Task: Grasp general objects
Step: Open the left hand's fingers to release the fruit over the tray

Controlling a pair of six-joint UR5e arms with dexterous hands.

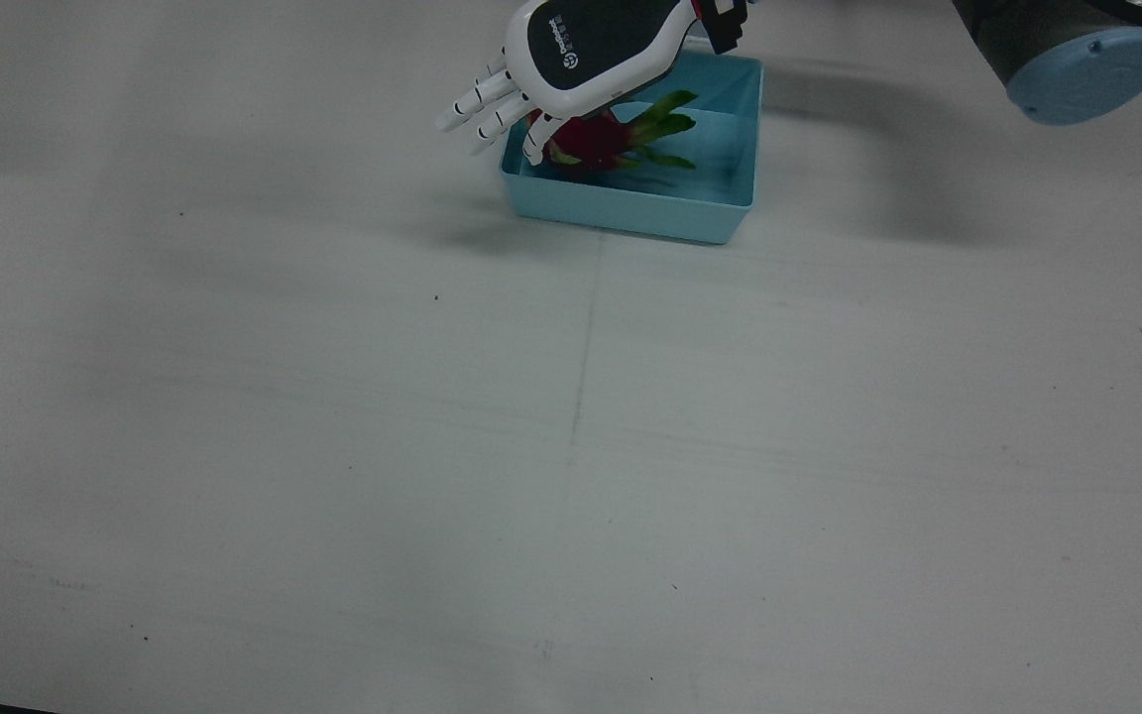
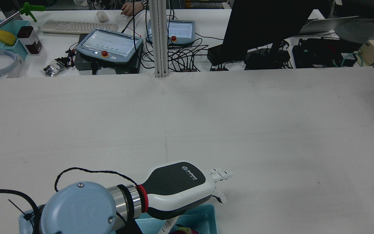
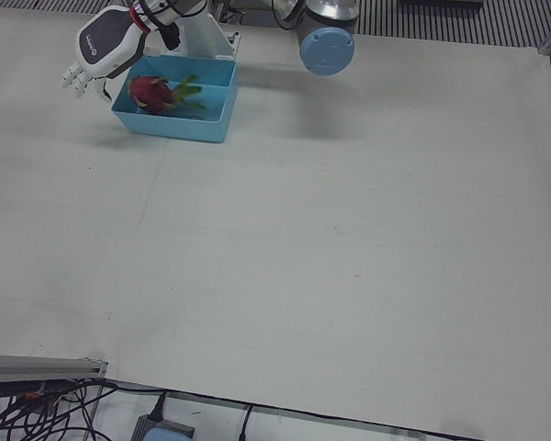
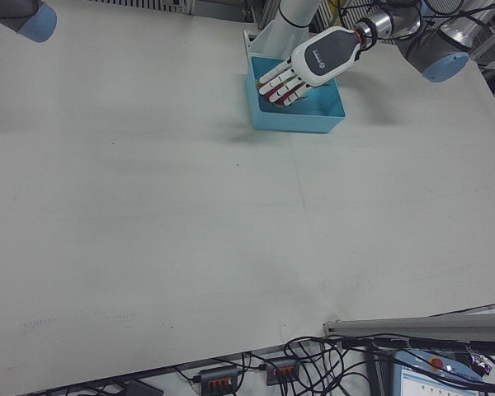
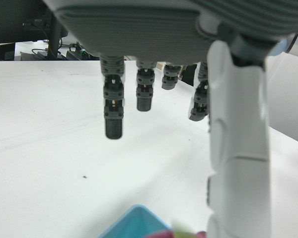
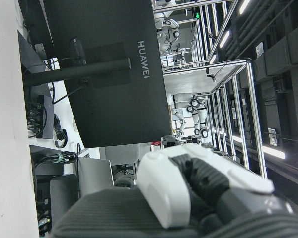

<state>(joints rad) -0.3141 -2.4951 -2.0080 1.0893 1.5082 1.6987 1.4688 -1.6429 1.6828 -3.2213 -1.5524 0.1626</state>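
Bin (image 1: pixel 630 213), light blue, top centre of front view: holds one dragon fruit (image 1: pixel 591 139). My left hand (image 1: pixel 571 59) hovers over its edge, fingers spread, grasping nothing. Right hand's (image 6: pixel 188 198) state: holding nothing; open or closed, cannot tell.

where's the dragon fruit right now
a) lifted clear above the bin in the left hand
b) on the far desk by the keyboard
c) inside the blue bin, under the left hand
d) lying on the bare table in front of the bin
c: the dragon fruit lies inside the blue bin, with the left hand spread open just above it, fingers apart.
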